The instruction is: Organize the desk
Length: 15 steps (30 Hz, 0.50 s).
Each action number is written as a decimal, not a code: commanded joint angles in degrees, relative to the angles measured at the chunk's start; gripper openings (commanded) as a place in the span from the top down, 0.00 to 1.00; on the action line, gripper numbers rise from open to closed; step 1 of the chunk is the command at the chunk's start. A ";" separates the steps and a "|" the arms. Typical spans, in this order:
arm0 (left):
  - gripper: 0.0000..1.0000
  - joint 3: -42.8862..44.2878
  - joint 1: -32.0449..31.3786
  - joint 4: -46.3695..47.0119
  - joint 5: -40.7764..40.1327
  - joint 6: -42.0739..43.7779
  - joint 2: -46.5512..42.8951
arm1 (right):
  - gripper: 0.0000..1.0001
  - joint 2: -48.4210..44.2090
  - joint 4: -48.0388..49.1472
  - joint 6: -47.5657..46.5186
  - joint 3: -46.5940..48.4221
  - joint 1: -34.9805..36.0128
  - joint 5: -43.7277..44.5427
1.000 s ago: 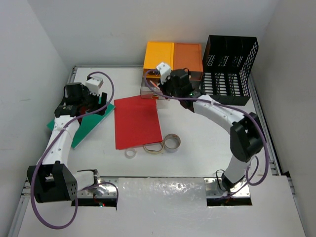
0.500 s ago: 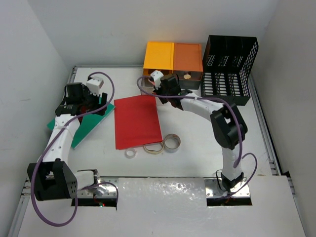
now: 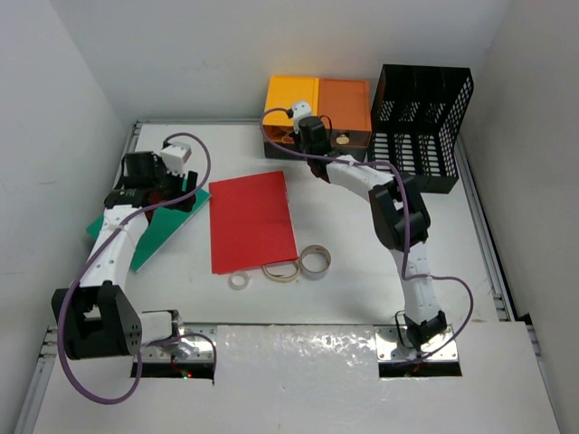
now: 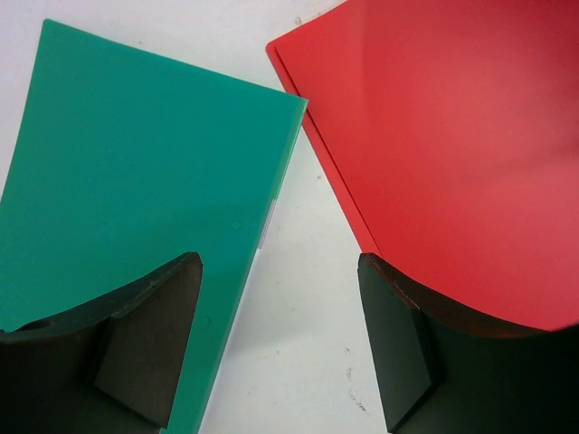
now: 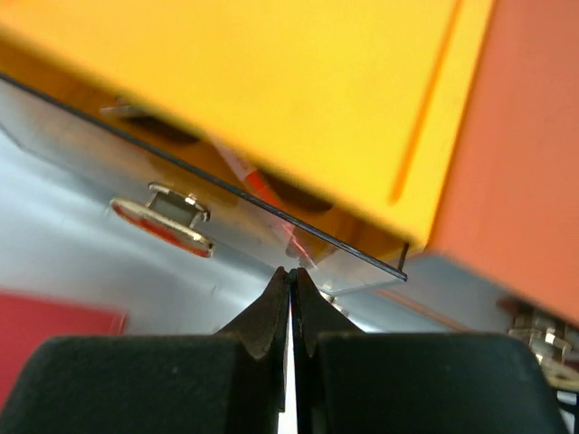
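Observation:
The white desk (image 3: 362, 262) holds a red folder (image 3: 251, 221) at its middle and a green folder (image 3: 145, 231) at the left. My left gripper (image 3: 174, 190) is open and empty, well above the bare strip between the green folder (image 4: 136, 181) and the red folder (image 4: 452, 136). My right gripper (image 3: 291, 137) is shut on nothing. Its tips (image 5: 291, 271) press against the clear front of the yellow drawer (image 5: 271, 226), which has a metal handle (image 5: 163, 217) and sits almost fully in the unit.
The orange-and-yellow drawer unit (image 3: 317, 104) stands at the back, with a black mesh file rack (image 3: 421, 117) to its right. Three tape rolls (image 3: 316, 261) (image 3: 281, 269) (image 3: 239, 282) lie in front of the red folder.
My right gripper has moved farther back, to the drawer unit, and the clear drawer that stood out over the desk has slid in. The left arm has hardly moved.

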 commanded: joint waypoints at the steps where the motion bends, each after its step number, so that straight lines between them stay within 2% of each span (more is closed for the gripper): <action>1: 0.32 0.55 -0.05 2.29 -0.05 0.78 0.62 | 1.00 2.84 6.23 3.06 6.00 -0.80 4.08; 4: 0.32 0.55 -0.05 2.21 -0.05 0.78 1.06 | 1.00 3.73 4.38 5.16 6.55 -1.15 4.87; 6: 0.32 0.55 -0.05 2.12 0.04 0.87 1.33 | 1.00 1.19 6.47 7.52 1.22 -1.15 5.31; 9: 0.32 0.64 -0.05 2.03 0.48 1.05 1.42 | 0.76 -3.30 11.84 13.59 -8.20 -1.07 7.94; 10: 0.32 0.73 -0.05 2.03 0.65 0.96 1.42 | 0.65 -4.18 12.72 15.52 -10.22 -1.15 9.95; 11: 0.32 0.81 -0.05 1.77 1.00 0.96 1.42 | 0.46 -5.67 14.47 19.28 -12.07 -1.15 10.75; 13: 0.32 1.08 0.04 1.50 1.18 0.96 1.50 | 0.38 -6.38 15.97 22.47 -16.12 -1.15 12.68; 15: 0.32 1.17 -0.05 1.15 1.45 1.05 1.50 | 0.36 -5.95 15.81 25.90 -16.49 -1.07 14.44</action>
